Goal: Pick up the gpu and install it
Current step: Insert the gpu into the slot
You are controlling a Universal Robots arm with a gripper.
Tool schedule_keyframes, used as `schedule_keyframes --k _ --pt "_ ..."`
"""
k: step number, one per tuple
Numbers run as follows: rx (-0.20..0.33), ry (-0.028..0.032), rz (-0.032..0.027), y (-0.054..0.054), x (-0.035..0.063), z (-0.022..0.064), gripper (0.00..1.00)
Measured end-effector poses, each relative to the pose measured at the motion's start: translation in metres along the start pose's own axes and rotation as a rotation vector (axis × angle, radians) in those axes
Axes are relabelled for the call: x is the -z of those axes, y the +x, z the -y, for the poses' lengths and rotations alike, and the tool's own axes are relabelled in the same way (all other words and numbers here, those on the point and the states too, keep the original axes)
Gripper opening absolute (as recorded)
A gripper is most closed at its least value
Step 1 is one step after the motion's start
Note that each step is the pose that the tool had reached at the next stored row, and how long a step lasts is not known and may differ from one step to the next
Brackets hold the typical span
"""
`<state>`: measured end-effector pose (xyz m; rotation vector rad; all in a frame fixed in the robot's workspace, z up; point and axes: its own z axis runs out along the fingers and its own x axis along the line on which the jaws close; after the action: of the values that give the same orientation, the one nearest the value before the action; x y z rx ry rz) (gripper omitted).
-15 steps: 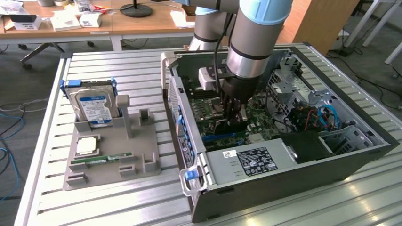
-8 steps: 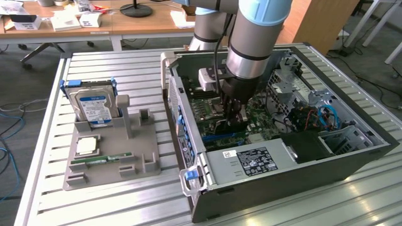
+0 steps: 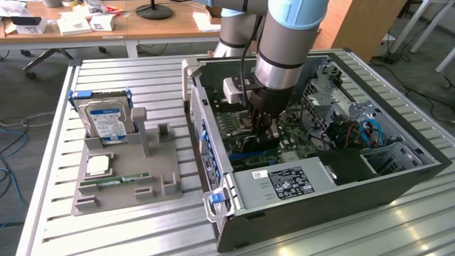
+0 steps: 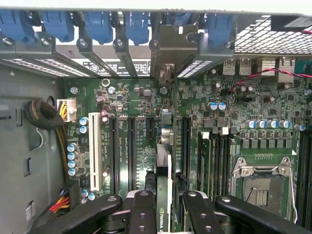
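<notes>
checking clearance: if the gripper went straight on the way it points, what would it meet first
Probably the motherboard, near its long slots; the gpu clamped in the gripper would touch first. Depth is unclear.

A slatted aluminium workbench (image 3: 128, 74) spreads beneath the claw (image 3: 265, 137), bright light glinting off its rails on the near side, toward the exterior view's right. Beyond the claw, a wooden desk (image 3: 142, 29) carries white boxes (image 3: 85, 22) and a round black stand base (image 3: 154, 10). Well off to the claw's side at the exterior view's left, blue cables (image 3: 10, 128) trail over grey floor (image 3: 42, 90) near a wheeled chair base (image 3: 46, 56). Far beyond the claw, at the exterior view's right, stand a wooden panel (image 3: 366, 26) and white table legs (image 3: 427, 24).
</notes>
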<state>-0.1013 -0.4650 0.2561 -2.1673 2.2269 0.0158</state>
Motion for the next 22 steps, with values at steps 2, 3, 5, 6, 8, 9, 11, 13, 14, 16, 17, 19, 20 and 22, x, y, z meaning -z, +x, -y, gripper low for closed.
schedule_keyframes --k 2,3,5,6,8,9,11,13,14,16,17,19,20,22 --pt "0.0 0.0017 -0.0001 0.0 -0.0001 -0.0001 0.26" --pt "0.0 0.0027 -0.0001 0.0 -0.0001 -0.0001 0.26" --pt "0.0 0.0048 0.0 0.0 -0.0001 -0.0002 0.26" --pt "0.0 0.0057 0.0 0.0 -0.0002 -0.0002 0.26" --pt "0.0 0.0072 0.0001 0.0 -0.0002 -0.0001 0.26" --pt "0.0 0.0075 0.0002 0.0 -0.0002 -0.0001 0.26" --pt "0.0 0.0076 0.0002 0.0 -0.0002 0.0 0.26" --pt "0.0 0.0076 0.0001 0.0 -0.0002 0.0 0.26" --pt "0.0 0.0076 0.0001 0.0 -0.0002 0.0001 0.26" --pt "0.0 0.0075 0.0 0.0 -0.0001 0.0004 0.26" --pt "0.0 0.0076 0.0 0.0 -0.0002 0.0004 0.26" --pt "0.0 0.0076 0.0001 0.0 -0.0002 0.0005 0.26" --pt "0.0 0.0076 0.0001 0.0 -0.0002 0.0005 0.26" --pt "0.0 0.0076 0.0001 0.0 -0.0002 0.0011 0.26"
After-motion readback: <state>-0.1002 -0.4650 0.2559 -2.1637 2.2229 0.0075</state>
